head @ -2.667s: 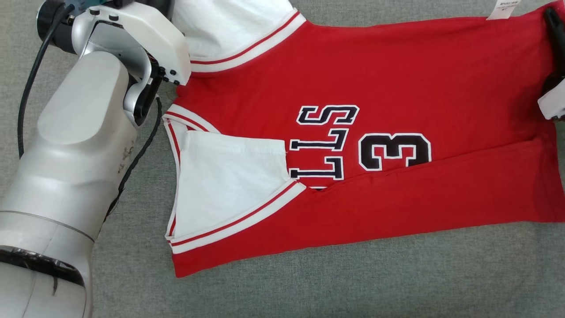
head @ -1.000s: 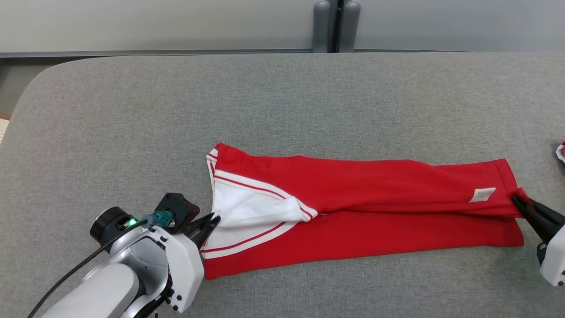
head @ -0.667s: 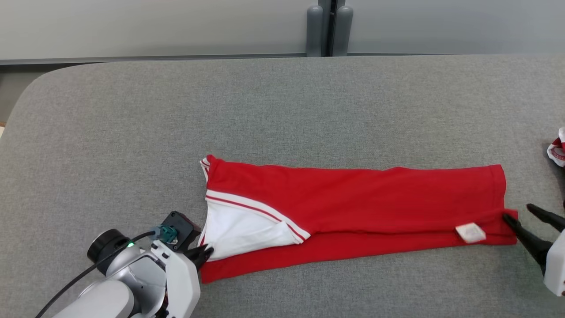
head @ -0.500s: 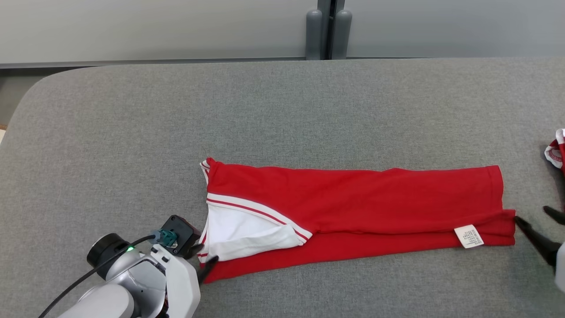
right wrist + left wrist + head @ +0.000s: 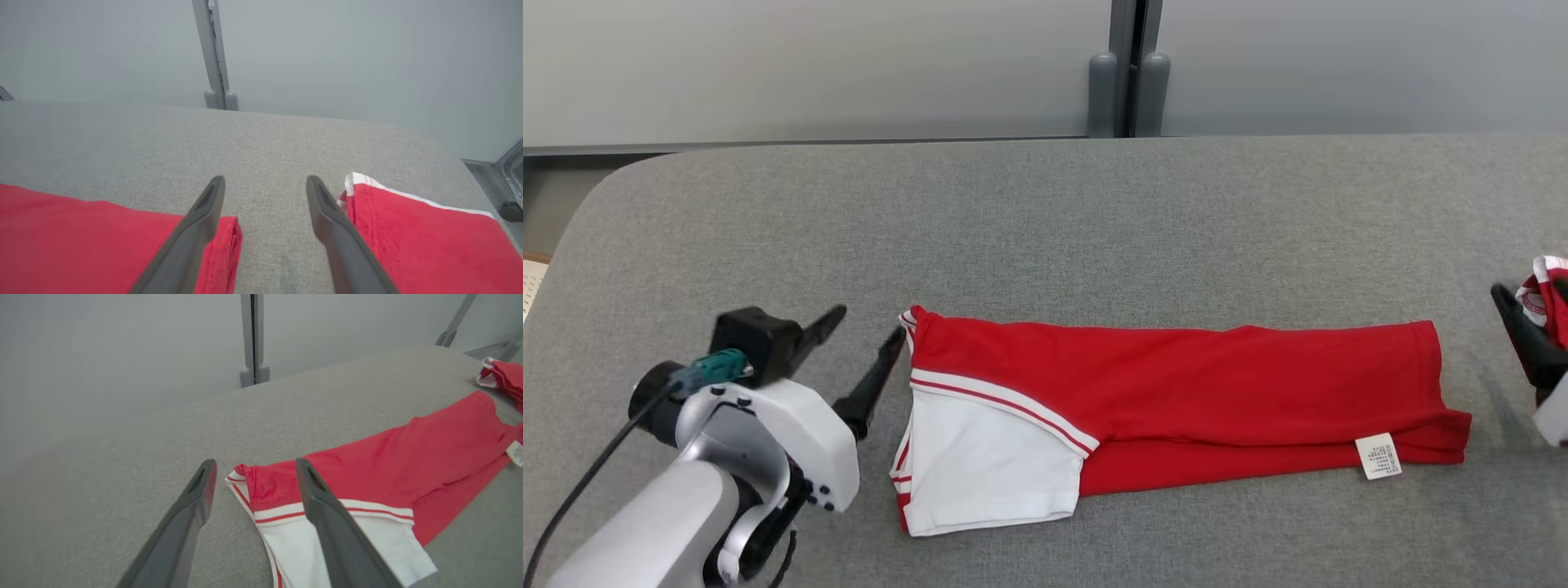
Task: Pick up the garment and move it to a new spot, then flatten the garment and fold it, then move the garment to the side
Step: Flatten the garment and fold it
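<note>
Showing the garment (image 5: 1176, 384) as a long red strip lying flat on the grey table (image 5: 1045, 212), white sleeve end just beside the left gripper (image 5: 867, 322), hem end near the right gripper (image 5: 265, 180), both spread wide and empty. Likely next: pinch all layers at one end, lift low, lay onto the other end squarely.

Tabletop (image 5: 1045, 212) open beyond the garment (image 5: 1176, 376); red bundle (image 5: 1543, 290) rightward.

table (image 5: 1045, 212): grey fabric | on it: folded red garment (image 5: 1217, 367); second red cloth (image 5: 1550, 278)
</note>
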Robot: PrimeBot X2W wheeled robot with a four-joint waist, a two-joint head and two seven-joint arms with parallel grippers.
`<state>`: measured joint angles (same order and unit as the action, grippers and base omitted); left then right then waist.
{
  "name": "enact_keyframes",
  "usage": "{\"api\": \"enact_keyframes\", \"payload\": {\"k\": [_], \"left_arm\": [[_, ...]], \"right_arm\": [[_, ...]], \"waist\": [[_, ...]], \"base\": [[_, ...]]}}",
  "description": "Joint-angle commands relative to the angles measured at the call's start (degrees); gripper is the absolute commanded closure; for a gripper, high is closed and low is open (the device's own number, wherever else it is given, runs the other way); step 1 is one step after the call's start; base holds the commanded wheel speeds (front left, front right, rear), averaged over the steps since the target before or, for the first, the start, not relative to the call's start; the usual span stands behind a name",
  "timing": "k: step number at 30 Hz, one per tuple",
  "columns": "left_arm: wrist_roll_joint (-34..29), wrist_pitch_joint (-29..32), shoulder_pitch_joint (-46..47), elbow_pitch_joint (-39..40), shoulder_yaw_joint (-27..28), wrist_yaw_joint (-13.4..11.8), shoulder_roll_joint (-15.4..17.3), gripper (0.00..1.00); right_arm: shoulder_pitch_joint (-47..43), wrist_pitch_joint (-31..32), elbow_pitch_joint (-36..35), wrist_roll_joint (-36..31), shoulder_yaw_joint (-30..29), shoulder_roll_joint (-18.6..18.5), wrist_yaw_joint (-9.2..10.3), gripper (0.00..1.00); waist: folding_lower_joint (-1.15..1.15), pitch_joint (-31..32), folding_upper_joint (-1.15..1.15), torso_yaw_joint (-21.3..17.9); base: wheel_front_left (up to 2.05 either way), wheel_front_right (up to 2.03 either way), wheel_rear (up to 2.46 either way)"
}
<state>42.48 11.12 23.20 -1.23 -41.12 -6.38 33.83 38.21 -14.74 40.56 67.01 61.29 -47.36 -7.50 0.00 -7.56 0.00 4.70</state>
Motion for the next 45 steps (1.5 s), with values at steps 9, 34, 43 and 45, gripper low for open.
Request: {"api": "enact_keyframes", "payload": {"k": [9,34,43,45], "left_arm": [[2.19,-22.27,-2.02,-3.45,9.58,-3.85,-8.77,0.00],[-26.33,-26.26,-18.33,-8.09,34.18,4.74,-30.80,0.00],[-26.00,-26.27,-16.57,-8.64,32.77,4.90,-30.81,0.00],[-26.06,-26.27,-16.60,-8.72,32.32,4.91,-30.80,0.00]], "right_arm": [[-7.35,-0.51,-9.88,-14.73,-27.92,7.79,0.01,0.00],[-31.37,-0.41,-27.14,-37.59,-48.03,25.66,0.01,0.00],[-28.58,-0.42,-16.87,-35.74,-51.32,27.61,0.01,0.00],[-27.46,-0.42,-13.53,-34.80,-52.35,28.54,0.01,0.00]], "waist": [[0.00,1.32,0.00,-0.55],[0.00,-0.23,0.00,0.50],[0.00,-1.54,0.00,1.16],[0.00,-1.93,0.00,1.35]], "base": [[0.00,0.00,0.00],[0.00,0.00,0.00],[0.00,0.00,0.00],[0.00,0.00,0.00]]}}
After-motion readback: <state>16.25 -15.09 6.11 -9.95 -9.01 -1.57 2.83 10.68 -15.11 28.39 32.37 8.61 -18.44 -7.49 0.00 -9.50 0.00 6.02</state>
